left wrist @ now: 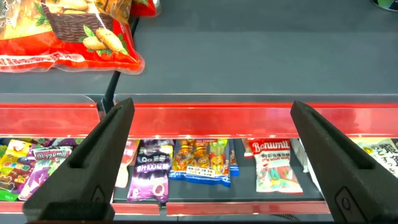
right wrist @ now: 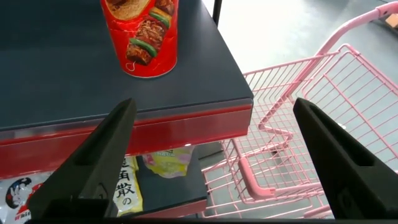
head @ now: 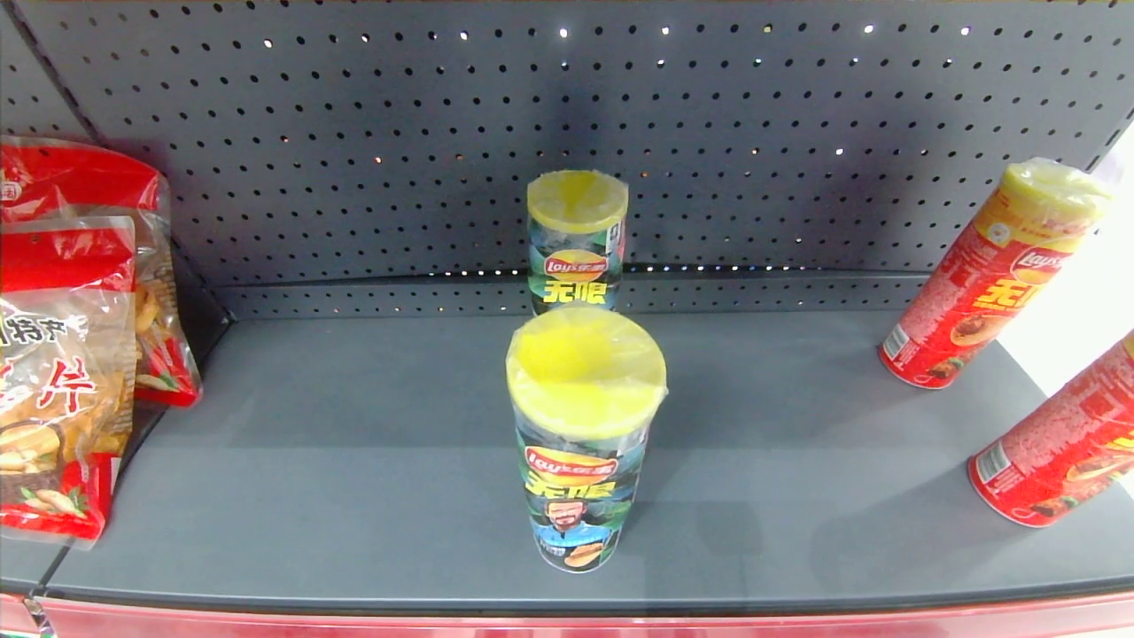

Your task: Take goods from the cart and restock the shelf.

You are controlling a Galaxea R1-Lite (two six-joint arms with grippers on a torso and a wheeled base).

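Two chip cans lined up on the grey metal shelf (head: 354,461), both pincers spread wide

A dark green chip can with a yellow plastic lid (head: 580,443) is seen upright at frame centre. A matching second can (head: 576,244) is parked right behind it, by the perforated back panel. Red chip cans (head: 992,275) are found at the right edge and red snack bags (head: 62,354) at the left. The left gripper (left wrist: 211,109) and right gripper (right wrist: 214,102) are held wide apart with nothing pinched. The pink wire cart (right wrist: 292,93) is spotted just beside the shelf's end.
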